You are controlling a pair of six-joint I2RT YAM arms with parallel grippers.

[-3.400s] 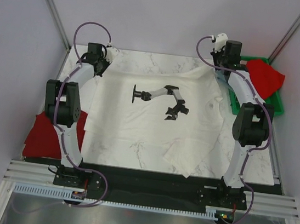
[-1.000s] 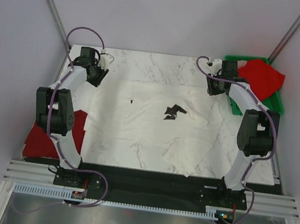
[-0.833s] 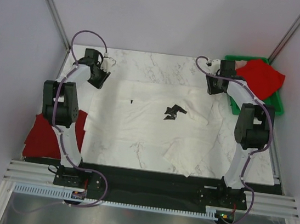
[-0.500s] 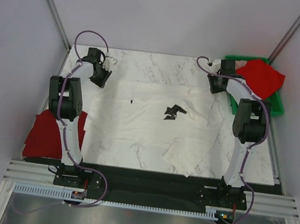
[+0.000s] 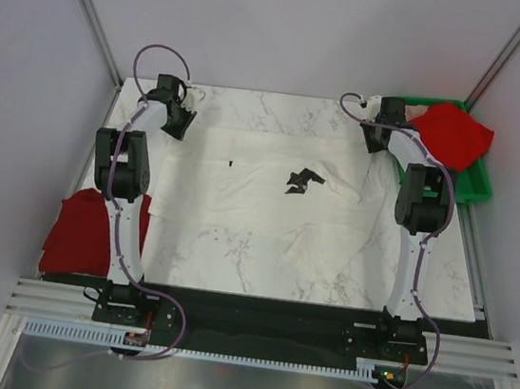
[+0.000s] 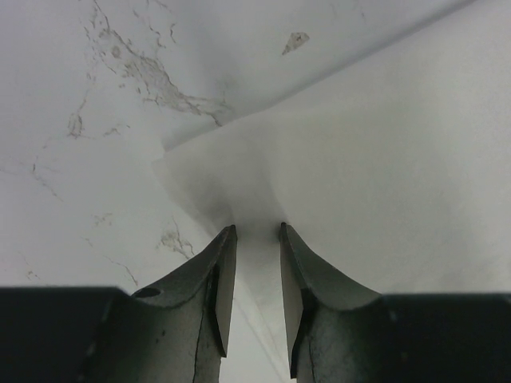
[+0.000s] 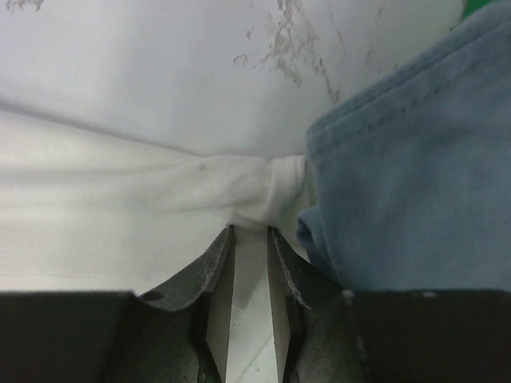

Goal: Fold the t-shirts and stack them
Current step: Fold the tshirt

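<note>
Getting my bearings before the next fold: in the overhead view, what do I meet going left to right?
left red t-shirt → left claw → white t-shirt → right claw → right red t-shirt, draped on the green bin

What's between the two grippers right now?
The white t-shirt: its far edge runs from the left gripper to the right gripper, both slightly open. Top external view shows it.

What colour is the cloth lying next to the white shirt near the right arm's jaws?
The cloth is grey-blue, seen best in the right wrist view.
</note>
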